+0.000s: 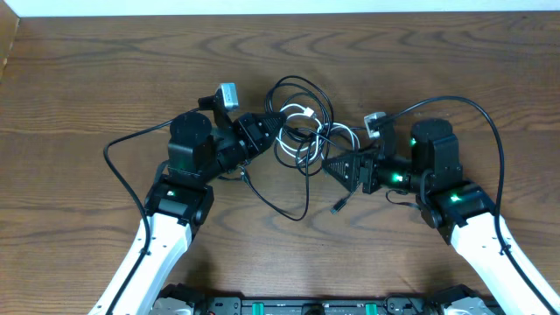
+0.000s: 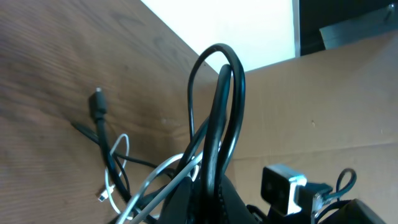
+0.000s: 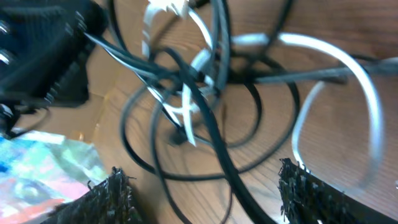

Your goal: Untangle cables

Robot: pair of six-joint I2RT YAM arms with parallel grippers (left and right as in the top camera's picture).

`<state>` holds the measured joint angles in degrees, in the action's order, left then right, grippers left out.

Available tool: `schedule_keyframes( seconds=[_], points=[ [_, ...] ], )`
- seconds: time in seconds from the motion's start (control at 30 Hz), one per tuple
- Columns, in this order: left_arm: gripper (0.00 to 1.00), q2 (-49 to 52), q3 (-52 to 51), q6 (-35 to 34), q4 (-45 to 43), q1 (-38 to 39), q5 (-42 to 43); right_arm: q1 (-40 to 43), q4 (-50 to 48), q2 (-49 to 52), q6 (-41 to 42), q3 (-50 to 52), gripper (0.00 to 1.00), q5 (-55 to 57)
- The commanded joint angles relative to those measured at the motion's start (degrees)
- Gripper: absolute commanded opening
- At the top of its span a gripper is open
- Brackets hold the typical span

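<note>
So, left gripper (image 1: pixel 273 131) is pinched shut. On its wrist cam a stiff loop of black cable (image 2: pixel 238 106) stands up right out of where the jaws sit, so I'm reading that as clamped on that cord. It's basically my anchor: hold one strand firm so the knot has something to pull against. Right gripper (image 3: pixel 204 186) is the opposite, fingers (image 3: pixel 115 196) spread wide with nothing between them, nosed in just beside the heap from the right side. My guess is it's lined up to pick a fresh strand, and the white cable (image 3: pixel 311 43) arcing across its view looks like the easiest grab since it lies on top and stands out. The cables (image 1: pixel 304 131) themselves hang bunched above the middle of the table (image 1: pixel 105 79), right between the two arms, with black loops and white loops crossing each other several times. The other black cord (image 1: pixel 302 210) trails out of the pile toward me, and a plug (image 1: pixel 337 207) hangs loose near the right arm. I'd call this early going, nothing separated yet. The worry is that if the right side pulls while the left is clamped, a crossing could cinch tighter instead of opening, so I'd pull slow.
</note>
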<state>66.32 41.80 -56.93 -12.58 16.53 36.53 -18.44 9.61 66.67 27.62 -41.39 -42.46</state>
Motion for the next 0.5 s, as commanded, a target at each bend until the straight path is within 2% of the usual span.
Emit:
schedule_keyframes(
  seconds=[0.0, 0.17, 0.33, 0.47],
  points=[
    [0.08, -0.1, 0.5, 0.8, -0.3, 1.5, 0.6, 0.2, -2.6, 0.1, 6.5, -0.1, 0.75, -0.4],
    [0.08, -0.1, 0.5, 0.8, -0.3, 3.1, 0.5, 0.2, -3.8, 0.1, 17.6, -0.1, 0.66, 4.3],
    [0.08, -0.1, 0.5, 0.8, -0.3, 4.0, 0.5, -1.2, -3.6, 0.1, 29.0, -0.1, 0.64, 10.2],
    [0.08, -0.1, 0.5, 0.7, -0.4, 5.5, 0.5, -3.6, -3.6, 0.1, 33.3, -0.1, 0.64, 17.4]
  ],
)
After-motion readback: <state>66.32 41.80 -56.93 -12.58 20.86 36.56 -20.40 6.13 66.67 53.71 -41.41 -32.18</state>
